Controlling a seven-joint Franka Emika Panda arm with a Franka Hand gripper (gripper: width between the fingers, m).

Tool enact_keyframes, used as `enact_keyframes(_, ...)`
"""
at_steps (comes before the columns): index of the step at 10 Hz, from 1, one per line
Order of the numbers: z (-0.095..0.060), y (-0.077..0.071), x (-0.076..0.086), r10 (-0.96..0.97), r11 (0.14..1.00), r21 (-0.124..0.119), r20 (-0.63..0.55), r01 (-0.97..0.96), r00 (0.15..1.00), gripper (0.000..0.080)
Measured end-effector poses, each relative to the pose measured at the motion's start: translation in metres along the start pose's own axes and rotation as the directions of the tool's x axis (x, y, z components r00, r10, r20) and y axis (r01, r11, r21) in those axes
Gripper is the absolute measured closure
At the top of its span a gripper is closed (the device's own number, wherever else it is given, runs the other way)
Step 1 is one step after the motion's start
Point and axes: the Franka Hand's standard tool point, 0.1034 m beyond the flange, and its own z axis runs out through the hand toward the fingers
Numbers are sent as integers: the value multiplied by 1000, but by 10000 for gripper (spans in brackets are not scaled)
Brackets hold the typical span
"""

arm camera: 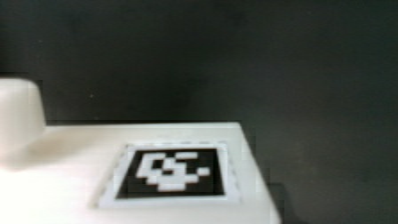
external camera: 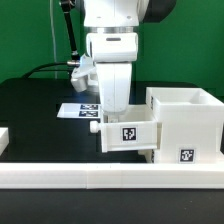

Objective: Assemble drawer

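Note:
A small white knobbed tray (external camera: pixel 128 135) with a square tag on its front sits against the open side of the tall white housing (external camera: pixel 190 120) at the exterior view's right. The housing shows its own tag low on its front. My gripper (external camera: pixel 113 116) comes straight down onto the tray's end away from the housing and appears shut on its wall. The tray's knob (external camera: pixel 93 126) points to the exterior view's left. In the wrist view the tray's tagged face (arm camera: pixel 173 170) fills the lower part, very close and blurred. My fingertips are hidden there. The second tray is out of view.
The long white rail (external camera: pixel 100 178) runs along the table's front edge. The marker board (external camera: pixel 78 109) lies flat behind my gripper. A small white part (external camera: pixel 4 138) shows at the exterior view's far left edge. A white rounded shape (arm camera: pixel 15 118) is at the wrist view's edge.

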Motion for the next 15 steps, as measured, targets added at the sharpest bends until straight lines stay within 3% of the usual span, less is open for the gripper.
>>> enact_keyframes(15, 3, -3, 9, 25, 1000, 1, -5, -25, 1000, 755)
